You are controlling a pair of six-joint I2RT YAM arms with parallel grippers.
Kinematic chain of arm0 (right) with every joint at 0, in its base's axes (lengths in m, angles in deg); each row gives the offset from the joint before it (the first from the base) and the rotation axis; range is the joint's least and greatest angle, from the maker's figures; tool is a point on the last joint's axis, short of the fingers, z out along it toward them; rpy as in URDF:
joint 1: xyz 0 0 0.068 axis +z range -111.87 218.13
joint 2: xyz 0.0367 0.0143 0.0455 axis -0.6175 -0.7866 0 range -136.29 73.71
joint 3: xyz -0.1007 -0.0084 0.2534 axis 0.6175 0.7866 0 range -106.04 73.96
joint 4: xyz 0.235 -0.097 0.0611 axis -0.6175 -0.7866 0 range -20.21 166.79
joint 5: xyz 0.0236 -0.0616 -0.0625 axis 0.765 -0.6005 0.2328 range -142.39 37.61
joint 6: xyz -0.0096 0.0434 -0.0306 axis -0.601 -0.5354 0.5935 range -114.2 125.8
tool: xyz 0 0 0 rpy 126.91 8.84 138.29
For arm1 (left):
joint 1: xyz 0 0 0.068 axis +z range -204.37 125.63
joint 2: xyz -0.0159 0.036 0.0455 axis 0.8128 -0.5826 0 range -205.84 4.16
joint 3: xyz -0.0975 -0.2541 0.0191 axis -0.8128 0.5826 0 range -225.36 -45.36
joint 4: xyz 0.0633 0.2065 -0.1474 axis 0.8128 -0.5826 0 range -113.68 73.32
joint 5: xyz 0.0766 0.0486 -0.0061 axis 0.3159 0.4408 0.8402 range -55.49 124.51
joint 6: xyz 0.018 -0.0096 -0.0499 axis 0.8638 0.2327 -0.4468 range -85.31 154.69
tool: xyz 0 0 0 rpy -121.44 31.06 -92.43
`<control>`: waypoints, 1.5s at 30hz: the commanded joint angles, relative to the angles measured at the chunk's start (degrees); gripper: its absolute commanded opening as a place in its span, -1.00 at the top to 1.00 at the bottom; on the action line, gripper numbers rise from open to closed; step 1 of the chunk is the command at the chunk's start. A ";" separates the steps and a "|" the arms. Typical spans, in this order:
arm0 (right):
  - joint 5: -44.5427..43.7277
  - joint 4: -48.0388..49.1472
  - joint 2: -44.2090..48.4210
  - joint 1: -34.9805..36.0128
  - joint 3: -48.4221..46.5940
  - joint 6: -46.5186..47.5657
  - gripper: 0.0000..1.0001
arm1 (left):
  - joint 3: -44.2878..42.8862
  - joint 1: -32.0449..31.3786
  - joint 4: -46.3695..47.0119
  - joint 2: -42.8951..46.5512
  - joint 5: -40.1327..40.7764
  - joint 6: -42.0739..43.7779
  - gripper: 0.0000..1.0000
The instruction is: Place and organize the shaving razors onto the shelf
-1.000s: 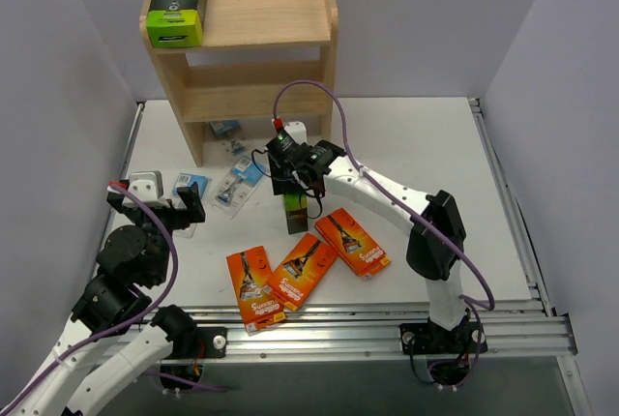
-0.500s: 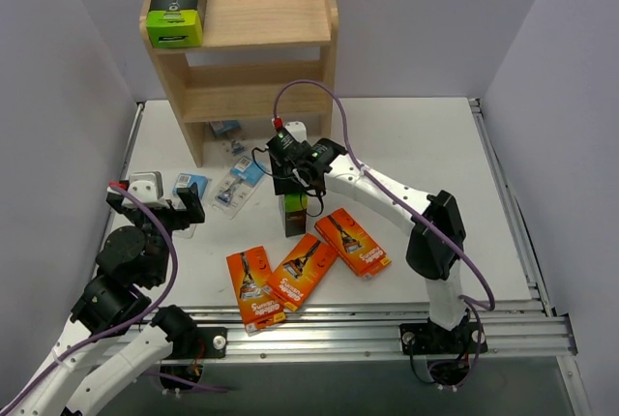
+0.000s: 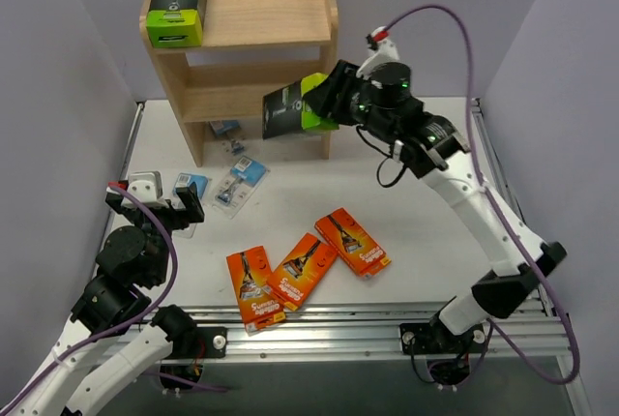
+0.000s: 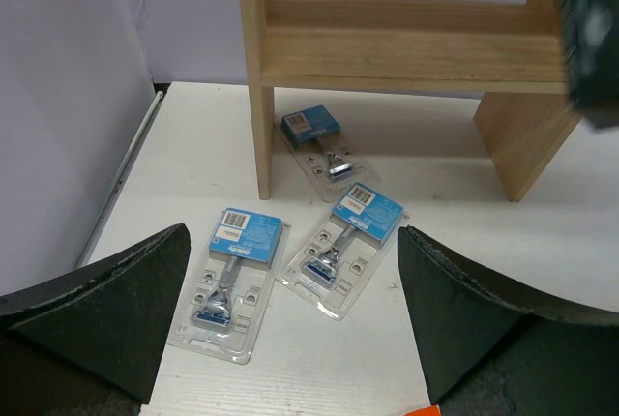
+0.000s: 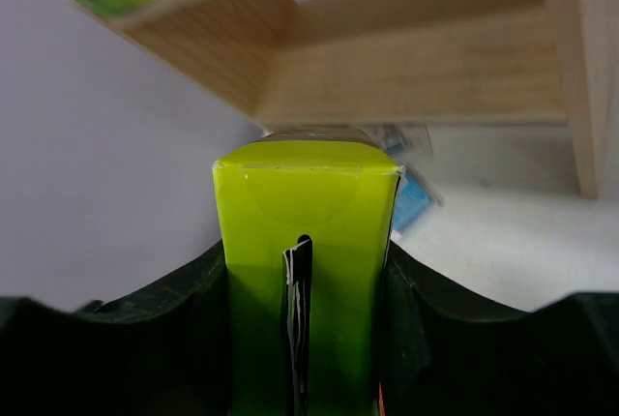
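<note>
My right gripper (image 3: pixel 334 99) is shut on a black-and-lime razor box (image 3: pixel 293 109), held in the air in front of the wooden shelf (image 3: pixel 290 24) at its middle tier. In the right wrist view the lime box end (image 5: pixel 305 242) fills the space between the fingers. A second black-and-lime box (image 3: pixel 175 10) stands on the top tier at the left. Three orange boxes (image 3: pixel 303 269) lie on the table near the front. Three blister packs (image 4: pixel 230 276), (image 4: pixel 343 242), (image 4: pixel 319 135) lie by the shelf's left foot. My left gripper (image 3: pixel 155 205) is open, low at the left, above the nearest packs.
Grey walls close in the left, right and back. Metal rails (image 3: pixel 503 184) run along the table's edges. The right arm's purple cable (image 3: pixel 464 39) arcs above the table. The shelf's side panel (image 4: pixel 253 68) stands just beyond the blister packs.
The right arm has lifted the black-and-lime box off the table's middle and carried it up and back to the shelf's middle tier. The left arm has not moved.
</note>
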 commanded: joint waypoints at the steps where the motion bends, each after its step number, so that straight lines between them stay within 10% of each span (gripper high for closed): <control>1: 4.86 14.88 5.94 -1.16 -1.30 -2.51 1.00 | -0.08 -0.39 2.84 0.40 0.67 0.24 -0.95; 21: -15.86 55.05 2.98 -1.43 6.25 -15.60 1.00 | 0.36 -0.66 3.10 -0.74 0.14 0.06 -0.94; 42: -54.64 65.53 -18.04 9.73 -9.11 -10.25 1.00 | 0.62 -1.97 3.36 -1.53 -1.17 -0.38 -0.95; 45: -56.66 63.43 -20.85 10.43 -13.50 -8.67 0.52 | 0.71 -2.24 3.45 -1.53 -1.17 -0.38 -0.94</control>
